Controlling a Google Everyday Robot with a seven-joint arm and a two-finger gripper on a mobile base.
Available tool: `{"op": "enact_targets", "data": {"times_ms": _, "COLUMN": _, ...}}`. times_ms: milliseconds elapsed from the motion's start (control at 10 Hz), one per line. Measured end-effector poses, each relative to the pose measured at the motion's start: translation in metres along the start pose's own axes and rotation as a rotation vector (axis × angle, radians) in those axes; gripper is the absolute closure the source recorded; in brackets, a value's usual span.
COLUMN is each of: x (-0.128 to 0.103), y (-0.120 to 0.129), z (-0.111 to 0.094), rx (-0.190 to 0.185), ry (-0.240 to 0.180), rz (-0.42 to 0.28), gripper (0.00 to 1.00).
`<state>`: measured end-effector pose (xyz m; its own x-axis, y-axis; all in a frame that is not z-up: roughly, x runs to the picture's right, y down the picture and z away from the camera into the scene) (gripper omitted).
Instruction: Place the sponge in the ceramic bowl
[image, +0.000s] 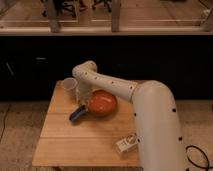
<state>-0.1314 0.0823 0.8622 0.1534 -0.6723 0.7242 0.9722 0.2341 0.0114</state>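
The sponge (77, 114) is outside the ceramic bowl (104, 103). It sits on the desk (75, 146) just left of the bowl, about midway between the back and front edges, with its upper end against or very near the bowl's left rim. It looks slightly slanted, one end higher than the other, which would fit either resting on the bowl's wall or being lifted at that end; I cannot tell which. The bowl stands upright near the middle of the desk, a little toward the back edge, and nothing shows inside it. The arm (112, 86) reaches in from the front right corner, crosses over the bowl and bends down at the wrist, so the end effector (83, 102) hangs pointing downward in the gap between the white cup (69, 86) and the bowl, right over the sponge's upper end. That steep approach probably keeps it clear of both the cup, near the back left corner, and the bowl's rim. The end effector is nearly shut; whether it is clamped on the sponge I cannot tell. A small white box-like thing (126, 143) lies by the front edge toward the right corner, well away from the work
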Motion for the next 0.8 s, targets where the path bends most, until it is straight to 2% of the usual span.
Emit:
{"op": "enact_targets", "data": {"times_ms": 200, "x": 0.007, "y": 0.009, "z": -0.009, "rx": 0.008, "ry": -0.001, "rz": 0.015, "gripper": 0.98}}
{"op": "enact_targets", "data": {"times_ms": 500, "x": 0.013, "y": 0.035, "z": -0.019, "rx": 0.017, "ry": -0.001, "rz": 0.043, "gripper": 0.98}}
{"op": "enact_targets", "data": {"times_ms": 800, "x": 0.018, "y": 0.03, "z": -0.025, "rx": 0.03, "ry": 0.006, "rz": 0.049, "gripper": 0.98}}
